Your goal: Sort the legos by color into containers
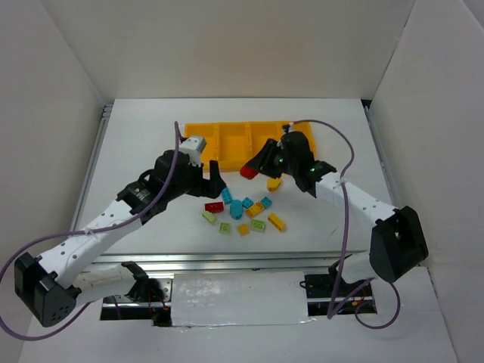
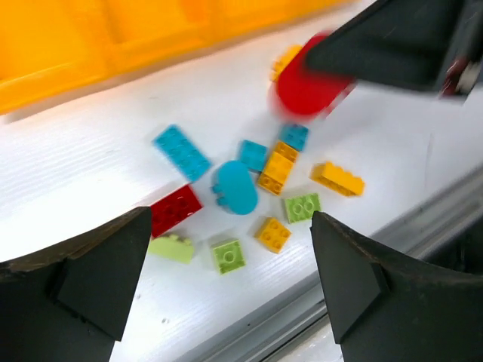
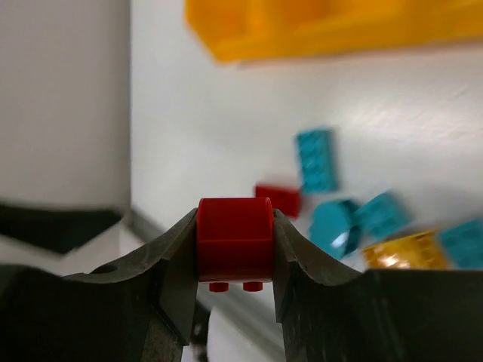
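Clenched on a rounded red brick (image 3: pixel 235 237): right hand (image 1: pixel 252 169), brick pinched between both fingers, studs pointing down in the right wrist view, motion-blurred in the left wrist view. Off the table (image 1: pixel 144 151), just in front of the near wall of the orange-yellow tray (image 1: pixel 219 127), between tray and loose pile.

Released: left hand (image 1: pixel 212 180), fingers (image 2: pixel 90 279) spread wide, nothing between them, over the left side of the pile.

Tray toward the far edge of the table, roughly centred, long side along that edge, right end partly hidden behind the right arm.

Loose pile mid-table, nearer the near edge. Flat red brick (image 1: pixel 214 206) at its left, long cyan brick (image 1: pixel 226 195) just behind it, rounded cyan brick (image 1: pixel 236 209) just beside on the right. Two small cyan bricks (image 1: pixel 247 203) further right. Yellow bricks (image 1: pixel 277 221) mostly on the right half, one lone yellow brick (image 1: pixel 274 183) apart, close under the right hand. Three green bricks (image 1: pixel 259 225) along the near side of the pile, apart from each other. Studs up on several in the left wrist view.
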Available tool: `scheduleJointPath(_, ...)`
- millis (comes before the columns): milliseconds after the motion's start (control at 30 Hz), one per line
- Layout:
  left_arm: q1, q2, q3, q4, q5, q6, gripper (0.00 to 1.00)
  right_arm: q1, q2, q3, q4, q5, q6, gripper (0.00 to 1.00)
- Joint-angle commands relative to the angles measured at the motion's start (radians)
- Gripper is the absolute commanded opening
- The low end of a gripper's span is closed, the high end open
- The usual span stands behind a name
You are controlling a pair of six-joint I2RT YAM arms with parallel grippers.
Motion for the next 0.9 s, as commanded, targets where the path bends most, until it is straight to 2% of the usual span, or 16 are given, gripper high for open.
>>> scheduleJointPath(0, -0.004, -0.077, 0.080, -0.191, -0.253, -0.110, 0.99, -0.150, 0.030, 0.149, -0.155, 0.182, -0.096, 0.00)
scheduleJointPath(33, -0.002, -0.082, 0.089, -0.275, -0.292, -0.134, 0.99, -0.177, 0.068, 0.183, -0.195, 0.299, -0.113, 0.00)
scheduleJointPath(100, -0.002, -0.098, 0.107, -0.339, -0.353, -0.146, 1.00, -0.220, 0.114, 0.282, -0.285, 0.407, -0.128, 0.00)
scheduleJointPath(167, -0.004, -0.115, 0.109, -0.393, -0.356, -0.141, 0.99, -0.277, 0.192, 0.344, -0.315, 0.512, -0.153, 0.00)
scheduleJointPath(267, -0.002, -0.183, 0.098, -0.427, -0.353, -0.125, 0.99, -0.329, 0.330, 0.496, -0.379, 0.585, -0.188, 0.00)
scheduleJointPath(400, -0.001, -0.229, 0.066, -0.445, -0.370, -0.103, 1.00, -0.366, 0.494, 0.721, -0.445, 0.603, -0.248, 0.00)
scheduleJointPath(533, -0.001, -0.234, 0.031, -0.460, -0.390, -0.114, 0.99, -0.389, 0.620, 0.849, -0.476, 0.595, -0.292, 0.03)
scheduleJointPath(600, -0.001, -0.240, 0.008, -0.450, -0.389, -0.115, 0.99, -0.389, 0.663, 0.917, -0.507, 0.590, -0.302, 0.17)
scheduleJointPath(700, -0.001, -0.250, 0.001, -0.448, -0.383, -0.111, 1.00, -0.389, 0.680, 0.975, -0.530, 0.584, -0.314, 0.68)
scheduleJointPath(867, -0.001, -0.279, -0.011, -0.447, -0.386, -0.112, 1.00, -0.387, 0.634, 0.982, -0.537, 0.566, -0.312, 0.85)
